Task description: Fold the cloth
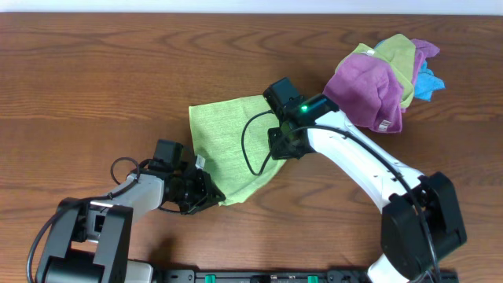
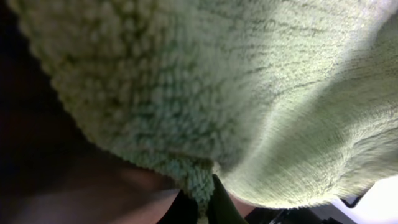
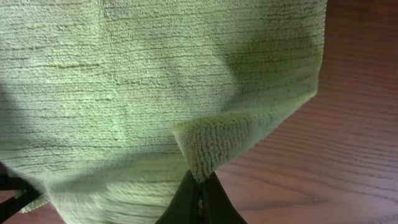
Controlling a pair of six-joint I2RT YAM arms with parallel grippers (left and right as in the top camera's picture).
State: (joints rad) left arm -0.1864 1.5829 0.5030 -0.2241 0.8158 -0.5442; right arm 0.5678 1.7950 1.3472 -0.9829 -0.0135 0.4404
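Currently, the green cloth lies mostly flat on the wooden table, roughly centre and a little toward the near side.

Fingers, left gripper: closed tight on the cloth's near edge, with pile bunched between the tips. The overhead view puts this pinch at the near corner, where the cloth narrows to a point.

Fingers, right gripper: closed on a small turned-up bit of the cloth's right edge. That edge is raised off the wood and curls over itself just above the tips.

In the overhead view the right arm reaches in from the near right, and its wrist sits over the cloth's right side. 1 green indicator light glows on the wrist. A black cable loops over the cloth just left of it.

Far right: a pile of cloths, with bare wood between it and the green cloth on the far side. A purple cloth sits on top, and lighter green, blue and more purple show behind it.

Writing: 1 white tag sits at the purple cloth's near edge. Its print is too small to read.
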